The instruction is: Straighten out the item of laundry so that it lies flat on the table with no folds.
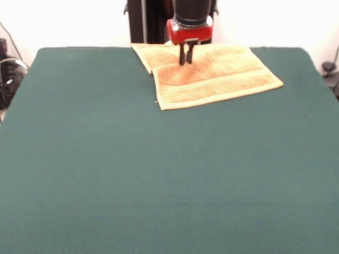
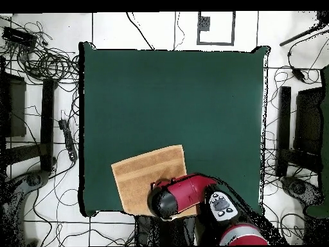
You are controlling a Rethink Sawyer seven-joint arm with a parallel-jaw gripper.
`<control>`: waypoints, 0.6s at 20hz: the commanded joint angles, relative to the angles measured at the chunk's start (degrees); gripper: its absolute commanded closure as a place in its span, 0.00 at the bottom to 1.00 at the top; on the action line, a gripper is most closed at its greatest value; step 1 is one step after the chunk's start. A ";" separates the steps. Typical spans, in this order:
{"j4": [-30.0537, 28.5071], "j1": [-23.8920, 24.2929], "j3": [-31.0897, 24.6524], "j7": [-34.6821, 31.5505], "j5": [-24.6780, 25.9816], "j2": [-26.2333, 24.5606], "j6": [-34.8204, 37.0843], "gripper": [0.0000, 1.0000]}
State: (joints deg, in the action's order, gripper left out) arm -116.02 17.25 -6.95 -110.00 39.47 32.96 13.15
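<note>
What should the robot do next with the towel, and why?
Probably lift the gripper a little and check the towel. The towel already seems to lie mostly flat near the table's edge by the robot, with a slight fold line at its left corner in the front view. The fingers look close together right over the cloth, so rising first avoids dragging it into wrinkles.

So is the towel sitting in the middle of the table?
No, the towel lies by the table's far edge under the gripper, with the wide middle of the green cloth bare.
</note>
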 commanded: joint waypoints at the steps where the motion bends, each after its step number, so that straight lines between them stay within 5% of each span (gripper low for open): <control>1: 7.03 1.15 -8.05 4.95 1.13 1.20 4.42 1.00; 12: 7.60 4.35 -12.40 9.87 3.43 2.22 8.09 1.00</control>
State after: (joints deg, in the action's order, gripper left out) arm -115.93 21.05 -10.61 -110.00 40.52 34.28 16.73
